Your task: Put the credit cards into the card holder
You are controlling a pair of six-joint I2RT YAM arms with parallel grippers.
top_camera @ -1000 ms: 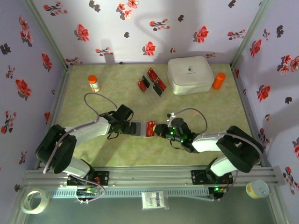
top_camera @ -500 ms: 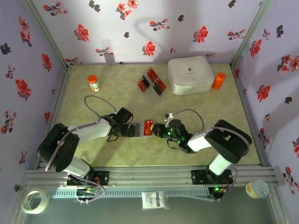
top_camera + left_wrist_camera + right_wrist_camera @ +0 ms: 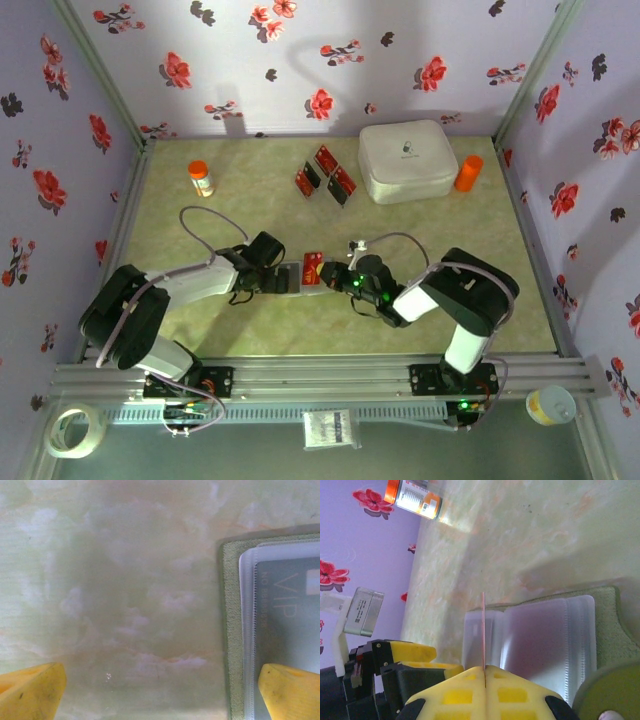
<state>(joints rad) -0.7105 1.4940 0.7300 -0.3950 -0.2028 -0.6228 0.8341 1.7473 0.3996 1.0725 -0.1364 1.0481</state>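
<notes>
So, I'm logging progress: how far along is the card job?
Done: card holder lies open. In hand: right end effector pinches one red card edge-on over its clear sleeves. Remaining: that insertion, plus three cards lying beside the white box.

A pale green marbled desk [image 3: 480, 240] carried an open card holder [image 3: 288, 278] at the centre of the frame. Three red credit cards [image 3: 325, 172] lay at upper centre, with a white rounded box [image 3: 407, 160] and an orange cylinder [image 3: 468, 173] to their right. An orange-capped bottle [image 3: 201, 178] stood at upper left.
</notes>
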